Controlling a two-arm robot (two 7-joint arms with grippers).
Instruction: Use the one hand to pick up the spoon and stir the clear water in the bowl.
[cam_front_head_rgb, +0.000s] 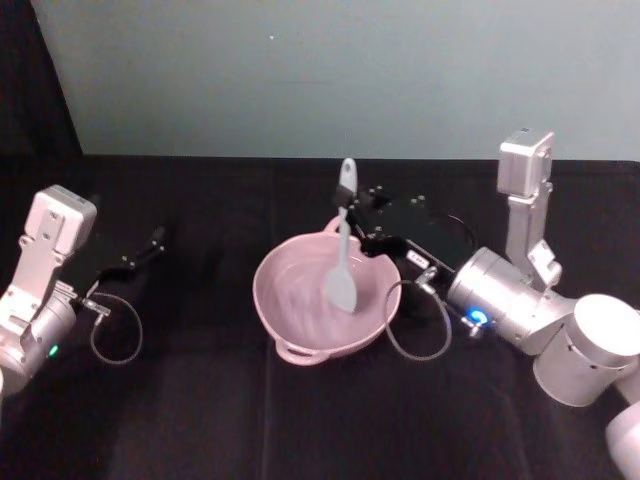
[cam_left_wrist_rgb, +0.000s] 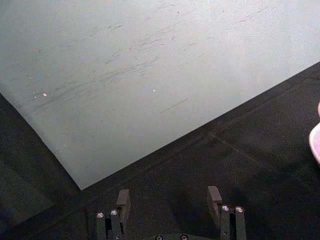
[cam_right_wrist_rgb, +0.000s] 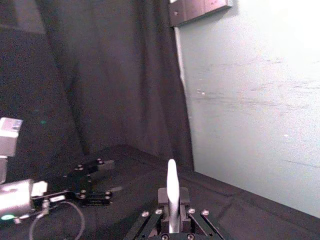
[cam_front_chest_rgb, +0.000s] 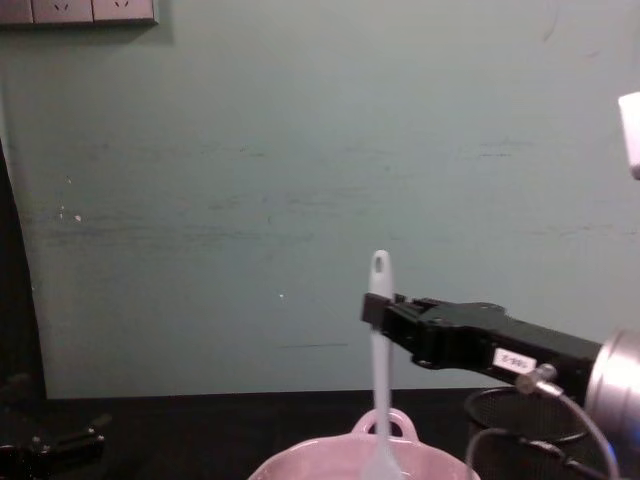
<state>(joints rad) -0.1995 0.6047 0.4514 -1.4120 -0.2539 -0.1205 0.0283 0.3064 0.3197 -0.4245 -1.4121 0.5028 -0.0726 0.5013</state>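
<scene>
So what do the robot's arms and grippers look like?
Both arms are silver cylinders with looping grey cables. The right gripper is slim and black with a small white label, behind it a blue glowing ring. The left gripper is black too, with a small green light on its arm.

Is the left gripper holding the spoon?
No, the right gripper holds the spoon upright in the bowl; the left gripper sits open.

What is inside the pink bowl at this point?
The spoon stands blade-down in the bowl, its handle clamped by the right tool. Faint ripples suggest clear water. The bowl floor beneath the blade is covered. The left tool rests open, off to the left.
</scene>
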